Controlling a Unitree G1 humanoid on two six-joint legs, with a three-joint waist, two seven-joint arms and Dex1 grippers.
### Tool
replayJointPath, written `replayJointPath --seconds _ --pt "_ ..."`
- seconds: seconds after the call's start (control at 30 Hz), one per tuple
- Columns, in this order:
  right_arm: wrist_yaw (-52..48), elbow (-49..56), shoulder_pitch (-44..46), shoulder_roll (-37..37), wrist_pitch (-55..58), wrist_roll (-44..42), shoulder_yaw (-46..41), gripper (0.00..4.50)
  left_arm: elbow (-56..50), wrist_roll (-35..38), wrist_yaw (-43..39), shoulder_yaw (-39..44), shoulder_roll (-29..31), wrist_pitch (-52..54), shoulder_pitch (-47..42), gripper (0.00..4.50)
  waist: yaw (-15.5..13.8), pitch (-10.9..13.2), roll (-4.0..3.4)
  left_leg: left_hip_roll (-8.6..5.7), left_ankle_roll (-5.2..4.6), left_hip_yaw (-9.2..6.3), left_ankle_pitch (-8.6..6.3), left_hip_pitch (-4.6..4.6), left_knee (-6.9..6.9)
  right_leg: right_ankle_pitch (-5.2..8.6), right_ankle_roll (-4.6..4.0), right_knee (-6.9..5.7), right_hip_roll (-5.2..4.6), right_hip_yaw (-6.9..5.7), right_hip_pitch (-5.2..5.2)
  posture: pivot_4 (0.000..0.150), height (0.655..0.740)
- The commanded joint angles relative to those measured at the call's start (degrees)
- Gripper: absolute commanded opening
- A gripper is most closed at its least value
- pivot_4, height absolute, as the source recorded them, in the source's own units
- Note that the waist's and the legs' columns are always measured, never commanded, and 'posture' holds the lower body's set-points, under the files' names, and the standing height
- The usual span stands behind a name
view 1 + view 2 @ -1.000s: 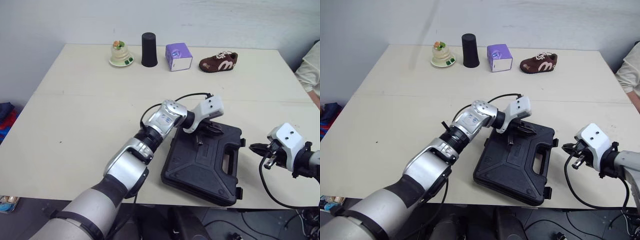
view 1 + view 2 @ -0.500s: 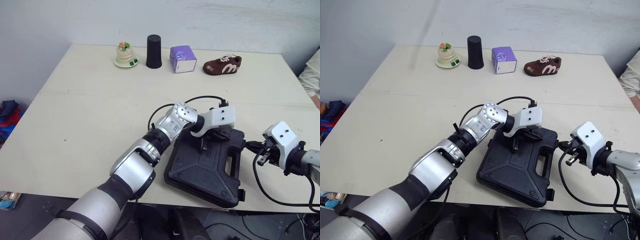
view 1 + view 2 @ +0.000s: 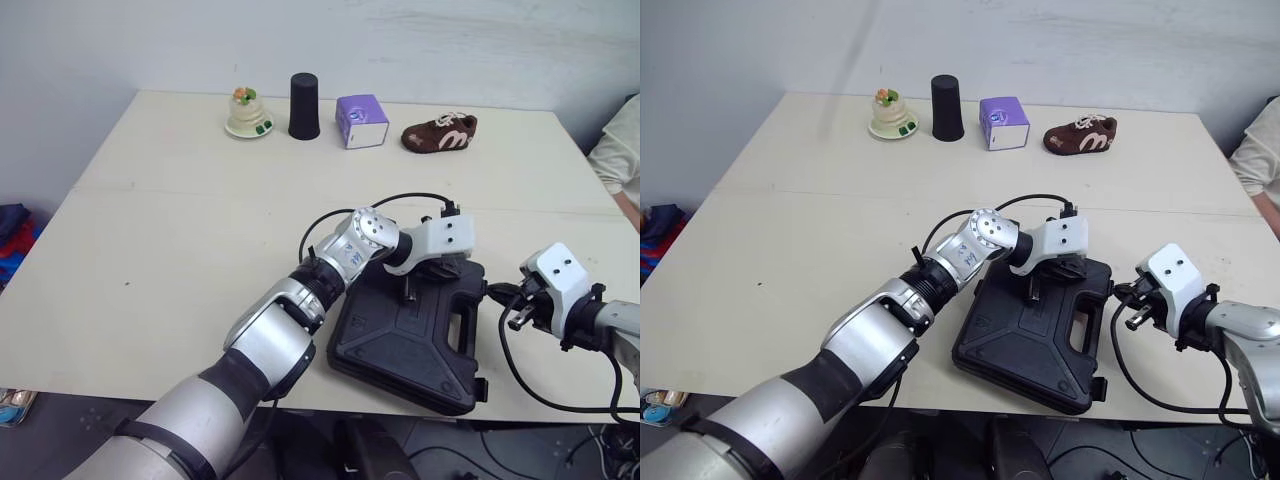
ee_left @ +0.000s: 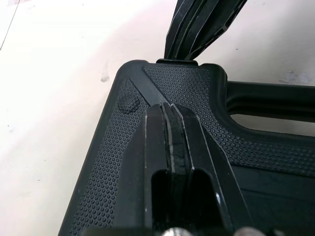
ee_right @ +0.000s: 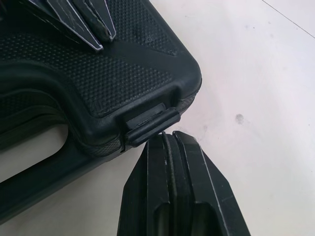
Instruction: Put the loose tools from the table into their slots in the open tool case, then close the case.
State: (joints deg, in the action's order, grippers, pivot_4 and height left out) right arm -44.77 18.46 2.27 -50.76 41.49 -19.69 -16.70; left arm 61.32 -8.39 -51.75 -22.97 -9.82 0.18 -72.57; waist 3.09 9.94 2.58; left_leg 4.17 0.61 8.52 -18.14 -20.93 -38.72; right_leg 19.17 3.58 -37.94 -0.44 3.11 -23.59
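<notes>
Tool case (image 3: pixel 400 340) lies closed on table (image 3: pixel 180 230); my left gripper (image 4: pixel 170 110) pinched together, empty, tips on lid; right gripper (image 5: pixel 166 140) likewise, at side latch (image 5: pixel 147 123)

Black pebbled tool case (image 3: pixel 400 345) flat, lid shut, near table (image 3: pixel 180 220) front edge; corner latch (image 5: pixel 150 124) apparently unfastened.

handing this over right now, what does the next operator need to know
Left gripper: fingers shut, tips on the tool case lid, at the corner by the handle.
Right gripper: fingers shut, tips right at the side latch.
Done: lid is down, case lies flat on the table.
Left: cannot tell if that latch is snapped; probably press it home and check.
</notes>
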Motion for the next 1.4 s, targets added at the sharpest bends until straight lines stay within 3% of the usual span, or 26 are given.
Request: replayJointPath --seconds 0.03,0.43,0.6,0.67,0.8,0.9,1.03,1.4 --pt "-1.35 6.47 3.69 1.5 -1.09 -4.97 -0.45 0.0 4.35 -4.29 -1.13 -3.66 -2.11 1.8 2.9 0.03 0.16 -0.01 0.0 0.0 0.0 0.01 0.0 0.0 0.03 0.0 0.0 0.0 0.0 0.01 0.0 0.15 0.7339" --pt "-2.12 6.13 3.24 1.12 0.15 -4.45 -0.91 0.0 3.82 -5.14 -1.46 -4.08 -1.95 1.7 3.93 0.03 0.26 -0.03 0.04 -0.19 0.06 0.0 0.08 0.56 0.72 0.04 -0.08 0.05 0.02 0.24 0.16 0.15 0.7339" --pt "-2.87 6.03 -0.87 -0.81 -0.51 -3.05 -3.33 0.0 -0.84 -0.29 -5.32 -0.09 -0.93 1.91 2.76 0.03 0.06 -0.03 0.04 -0.19 0.07 0.0 0.08 0.55 0.76 0.04 -0.1 0.07 0.02 0.24 0.15 0.15 0.7339" --pt "-4.02 6.83 -3.85 -1.71 -0.24 -3.39 -5.99 0.0 -6.81 4.08 -11.48 2.51 0.28 4.9 2.83 0.03 -0.01 -0.02 0.02 -0.2 0.13 0.0 0.11 0.54 0.8 0.05 -0.11 0.08 0.02 0.22 0.14 0.15 0.7339" --pt "-8.0 12.17 -13.65 -2.22 1.41 -5.91 -11.98 0.0 -31.25 14.83 -30.63 1.89 7.83 19.72 8.45 0.03 0.09 0.19 -0.35 -0.2 0.3 0.0 0.21 0.28 0.84 0.08 -0.08 0.08 0.01 0.2 -0.09 0.15 0.7339" --pt "-11.01 17.48 -21.59 -1.55 1.71 -8.07 -13.42 0.0 -46.1 18.07 -36.08 -2.32 13.03 26.57 13.75 0.03 0.07 0.18 -0.53 -0.12 0.48 0.01 0.29 0.32 0.88 0.15 -0.13 -0.02 0.06 0.21 -0.12 0.15 0.7339" --pt "-14.75 22.24 -30.9 -2.02 1.09 -8.94 -13.65 0.0 -55.65 16.71 -32.52 -8.06 14.82 32.88 18.07 0.03 -0.68 0.17 -0.54 -0.15 0.49 -0.14 0.33 0.5 0.81 0.17 -0.12 -0.01 0.01 0.12 0.15 0.15 0.7339" --pt "-15.0 24.89 -35.92 -1.96 0.6 -9.08 -13.6 0.0 -53.74 9.22 -21.44 -18.32 14.01 29.16 21.16 0.03 -0.66 0.19 -0.5 -0.37 -0.07 -0.15 0.15 0.4 0.72 0.03 0.14 0.15 -0.2 0.25 0.19 0.15 0.7339"
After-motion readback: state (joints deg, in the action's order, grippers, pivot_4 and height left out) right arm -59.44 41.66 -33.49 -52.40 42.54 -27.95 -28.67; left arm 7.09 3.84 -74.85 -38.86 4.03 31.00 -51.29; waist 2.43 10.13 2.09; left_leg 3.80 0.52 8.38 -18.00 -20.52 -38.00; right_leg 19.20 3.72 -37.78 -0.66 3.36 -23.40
